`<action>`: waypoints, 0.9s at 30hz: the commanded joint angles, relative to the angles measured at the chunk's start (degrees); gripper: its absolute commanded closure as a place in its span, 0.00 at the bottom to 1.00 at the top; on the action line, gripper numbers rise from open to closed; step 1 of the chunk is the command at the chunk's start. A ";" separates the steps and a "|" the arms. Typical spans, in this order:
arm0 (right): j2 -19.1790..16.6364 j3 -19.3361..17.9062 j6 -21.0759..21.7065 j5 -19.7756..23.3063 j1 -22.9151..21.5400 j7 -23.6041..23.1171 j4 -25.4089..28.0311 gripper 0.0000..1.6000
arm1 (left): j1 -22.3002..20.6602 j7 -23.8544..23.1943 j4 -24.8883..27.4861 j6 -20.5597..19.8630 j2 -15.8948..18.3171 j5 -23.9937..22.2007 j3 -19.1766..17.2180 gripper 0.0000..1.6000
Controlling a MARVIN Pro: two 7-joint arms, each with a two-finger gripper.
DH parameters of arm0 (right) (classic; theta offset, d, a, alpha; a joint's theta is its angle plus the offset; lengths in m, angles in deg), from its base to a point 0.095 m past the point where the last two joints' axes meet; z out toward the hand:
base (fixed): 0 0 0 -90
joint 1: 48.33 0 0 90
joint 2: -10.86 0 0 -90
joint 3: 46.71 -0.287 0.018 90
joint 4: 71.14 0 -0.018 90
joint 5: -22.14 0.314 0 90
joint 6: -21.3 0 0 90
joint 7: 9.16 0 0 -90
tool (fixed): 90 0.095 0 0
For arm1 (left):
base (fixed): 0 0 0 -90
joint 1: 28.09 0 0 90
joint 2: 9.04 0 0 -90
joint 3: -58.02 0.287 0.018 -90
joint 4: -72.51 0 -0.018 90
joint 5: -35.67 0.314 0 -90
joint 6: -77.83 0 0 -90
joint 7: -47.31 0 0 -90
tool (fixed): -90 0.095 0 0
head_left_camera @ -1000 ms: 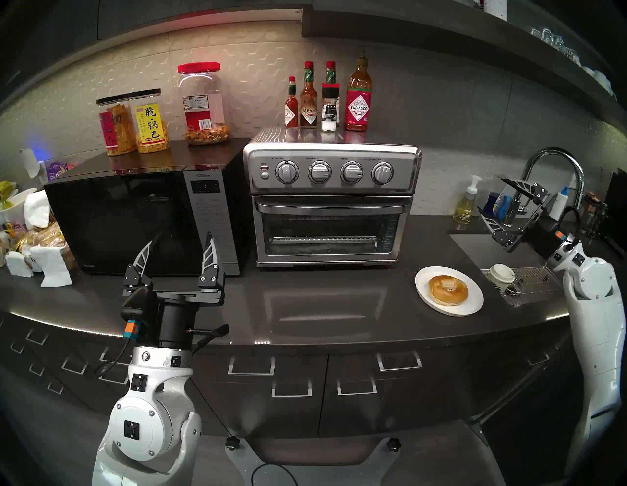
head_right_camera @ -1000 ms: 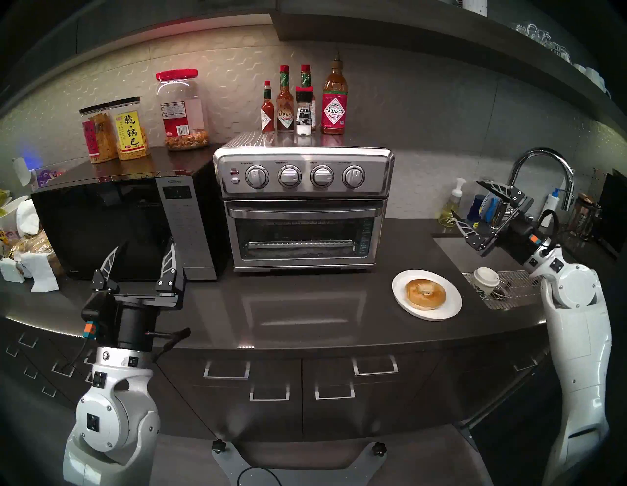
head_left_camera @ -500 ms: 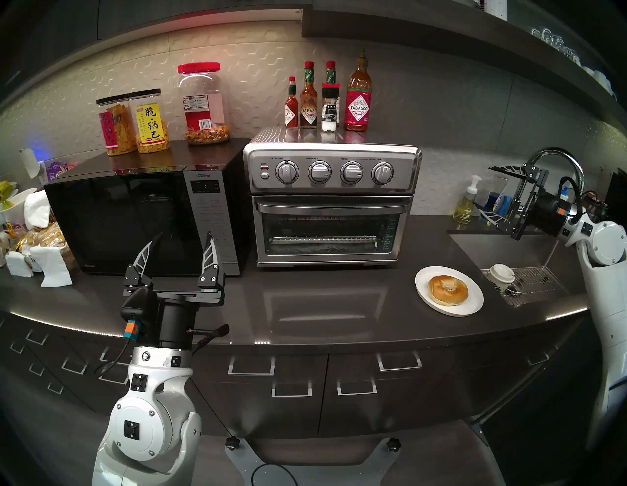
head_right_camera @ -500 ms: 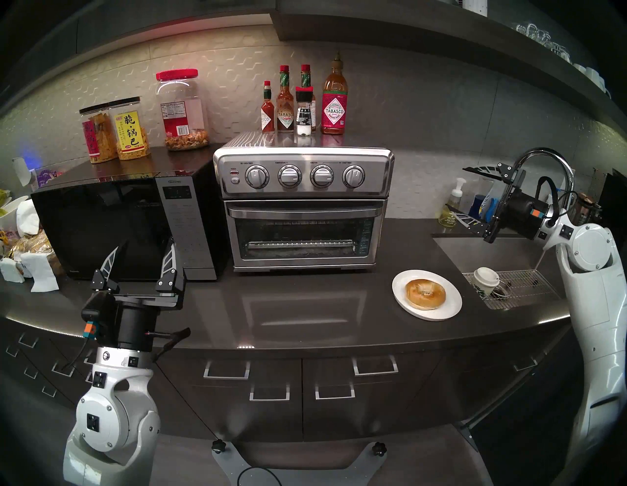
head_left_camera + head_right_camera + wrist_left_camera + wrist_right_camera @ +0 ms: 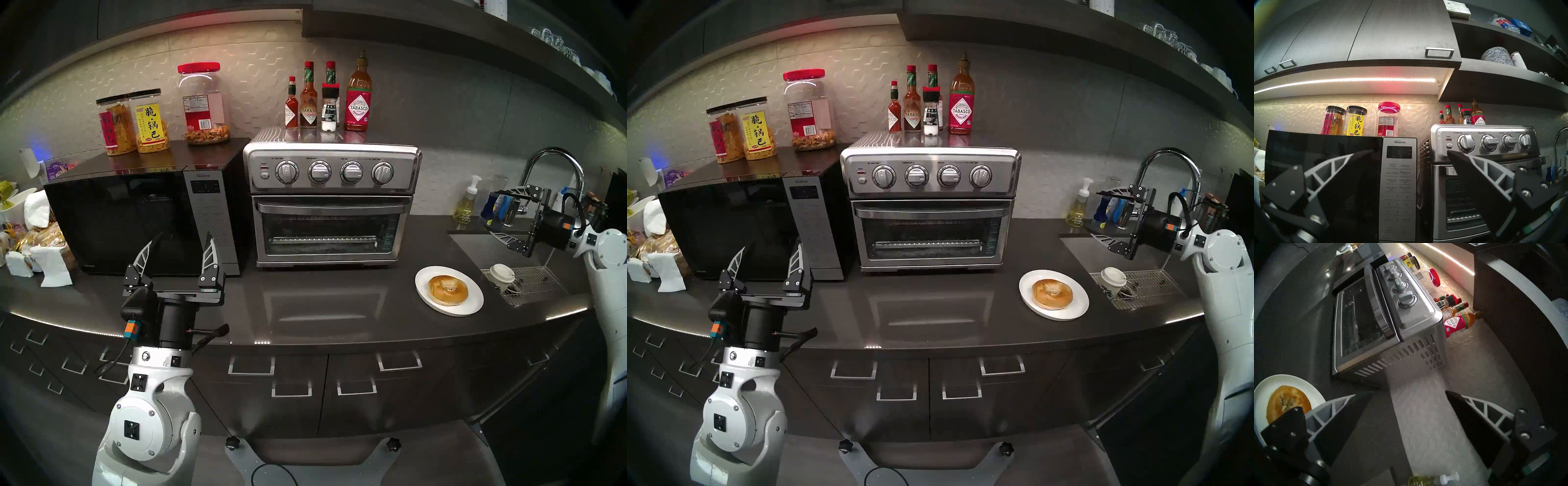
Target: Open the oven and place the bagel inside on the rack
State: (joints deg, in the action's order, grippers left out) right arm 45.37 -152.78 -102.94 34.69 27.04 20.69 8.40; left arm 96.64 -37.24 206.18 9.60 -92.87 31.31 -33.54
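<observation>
The left end effector (image 5: 183, 239) is seen raised over the front edge of the surface (image 5: 305, 305), its two fingers spread apart with nothing between them, pointed up toward the black microwave (image 5: 135, 217) at the left of the back edge. The right end effector (image 5: 493, 214) is held level near the right end of the surface, by the sink (image 5: 502, 247) and the curved faucet (image 5: 556, 163), its fingers likewise spread wide and empty, aimed toward the side of the oven (image 5: 330, 203). The stainless-steel oven is set against the back edge just beside the microwave, its glass door shut and its bar handle (image 5: 330, 207) untouched; the rack (image 5: 322, 240) is glimpsed through the window. The bagel (image 5: 448, 290) is left on a white plate (image 5: 473, 305) toward the front right of the surface, between the oven and the sink, well apart from both end effectors. Sauce bottles (image 5: 358, 98) are lined up on top of the oven, snack jars (image 5: 149, 122) on top of the microwave. A paper cup (image 5: 502, 275) is seen on the wire grid at the sink's edge.
</observation>
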 commanded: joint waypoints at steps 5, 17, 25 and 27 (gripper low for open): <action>4.02 -5.91 0.02 6.65 5.95 -0.27 8.88 0.00 | -0.10 -0.04 1.09 0.16 0.03 0.03 0.02 0.00; 11.80 -2.69 3.03 7.00 9.56 3.67 19.53 0.00 | -0.14 -0.04 1.02 0.19 0.03 0.03 0.02 0.00; 17.06 1.50 5.06 0.52 10.84 10.02 25.93 0.00 | -0.13 -0.04 1.04 0.18 0.02 0.03 0.02 0.00; 18.86 2.44 4.88 -2.84 11.01 12.28 26.99 0.00 | -0.12 -0.04 1.06 0.18 0.02 0.03 0.02 0.00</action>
State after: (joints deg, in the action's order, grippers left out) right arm 58.50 -152.07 -98.69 37.65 37.35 26.86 30.09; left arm 96.62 -37.24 206.14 9.61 -92.88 31.31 -33.54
